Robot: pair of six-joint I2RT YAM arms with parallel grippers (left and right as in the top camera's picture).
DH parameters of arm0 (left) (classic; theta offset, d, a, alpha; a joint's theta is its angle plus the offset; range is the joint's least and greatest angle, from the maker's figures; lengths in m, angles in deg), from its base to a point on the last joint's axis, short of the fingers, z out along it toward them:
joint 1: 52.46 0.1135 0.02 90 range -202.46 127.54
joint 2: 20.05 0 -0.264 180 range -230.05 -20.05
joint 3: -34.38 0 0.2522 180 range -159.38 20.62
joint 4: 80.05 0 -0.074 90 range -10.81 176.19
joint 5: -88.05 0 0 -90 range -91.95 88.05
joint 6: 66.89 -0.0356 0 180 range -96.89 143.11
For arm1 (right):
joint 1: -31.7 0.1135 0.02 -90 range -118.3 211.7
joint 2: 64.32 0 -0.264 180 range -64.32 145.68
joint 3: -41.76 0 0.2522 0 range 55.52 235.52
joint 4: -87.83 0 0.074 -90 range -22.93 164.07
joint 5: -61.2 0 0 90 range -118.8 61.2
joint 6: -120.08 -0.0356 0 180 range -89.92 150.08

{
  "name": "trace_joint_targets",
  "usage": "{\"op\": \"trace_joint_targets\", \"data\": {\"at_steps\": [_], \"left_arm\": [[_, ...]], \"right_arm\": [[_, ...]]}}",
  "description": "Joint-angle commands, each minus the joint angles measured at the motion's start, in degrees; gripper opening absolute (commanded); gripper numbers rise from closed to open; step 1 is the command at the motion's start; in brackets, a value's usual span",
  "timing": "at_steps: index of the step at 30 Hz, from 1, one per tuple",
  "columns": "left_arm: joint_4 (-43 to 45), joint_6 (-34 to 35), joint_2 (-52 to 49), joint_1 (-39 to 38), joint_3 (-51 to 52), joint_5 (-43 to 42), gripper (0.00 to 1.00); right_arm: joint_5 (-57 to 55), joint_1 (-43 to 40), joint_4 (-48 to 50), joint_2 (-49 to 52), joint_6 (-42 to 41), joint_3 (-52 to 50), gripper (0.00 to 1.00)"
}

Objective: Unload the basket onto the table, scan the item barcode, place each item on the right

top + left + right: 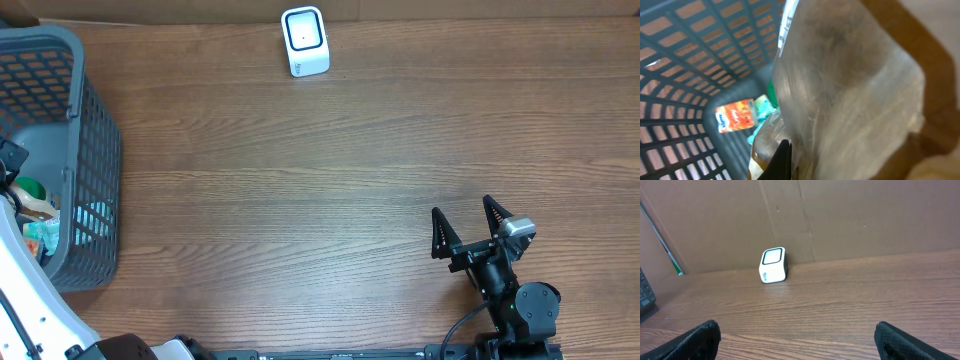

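The item [850, 95] is a clear plastic bag with something brown inside, and it fills most of the left wrist view. My left gripper [785, 161] is above the grey basket [70, 120] and shut, its black fingertips pinching the bag's film. From overhead only a tan patch of the item [35, 205] shows over the basket. The scanner [304, 41], a small white box with a dark-rimmed window, stands at the table's far edge, also visible as the scanner [773, 265] ahead of my right gripper. My right gripper [470, 216] rests open at the near right, holding nothing.
The basket wall [685, 60] is below the left gripper. An orange-and-white pack [737, 115] and a green packet [765, 104] lie on the basket floor. A brown cardboard wall [840, 215] backs the wooden table [330, 190].
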Motion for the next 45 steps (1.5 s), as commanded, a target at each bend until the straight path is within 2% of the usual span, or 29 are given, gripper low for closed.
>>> {"op": "trace_joint_targets", "data": {"at_steps": [1,7,10,14,19,24,27,34,35,39,42,43,45], "left_arm": [[0.8,-2.9,2.1,0.1,-0.8,-4.9,0.04],[4.7,-4.3,8.1,-2.1,-2.3,-10.9,0.04],[6.0,-4.4,12.1,-5.7,-4.9,-11.2,0.04],[6.7,-7.1,17.3,-13.4,-8.3,-10.2,0.04],[4.2,-7.3,22.3,-25.5,-8.7,-7.4,0.04],[-3.9,-7.3,20.5,-37.0,-7.3,-6.6,0.04],[-5.9,-7.3,17.4,-41.6,-5.8,-1.5,0.04],[-3.4,-7.1,12.6,-41.4,-5.6,1.7,0.04],[-2.6,-7.1,12.7,-40.6,-5.6,1.7,0.11],[0.0,-7.1,13.5,-35.5,-6.1,1.7,0.53],[1.3,-6.8,13.9,-29.1,-6.1,1.1,0.65],[1.7,-6.4,13.8,-23.8,-6.1,-0.3,0.71],[1.8,-5.9,13.3,-17.4,-6.0,-3.7,0.74]], "right_arm": [[-0.5,0.2,0.3,-0.7,0.2,-0.6,1.0],[-0.5,0.2,0.3,-0.7,0.2,-0.6,1.0],[-0.5,0.2,0.3,-0.7,0.2,-0.6,1.0],[-0.5,0.2,0.3,-0.7,0.2,-0.6,1.0],[-0.5,0.2,0.3,-0.7,0.2,-0.6,1.0],[-0.5,0.2,0.3,-0.7,0.2,-0.6,1.0],[-0.5,0.2,0.3,-0.7,0.2,-0.6,1.0],[-0.5,0.2,0.3,-0.7,0.2,-0.6,1.0],[-0.5,0.2,0.3,-0.7,0.2,-0.6,1.0],[-0.5,0.2,0.3,-0.7,0.2,-0.6,1.0],[-0.5,0.2,0.3,-0.7,0.2,-0.6,1.0],[-0.5,0.2,0.3,-0.7,0.2,-0.6,1.0],[-0.5,0.2,0.3,-0.7,0.2,-0.6,1.0]]}}
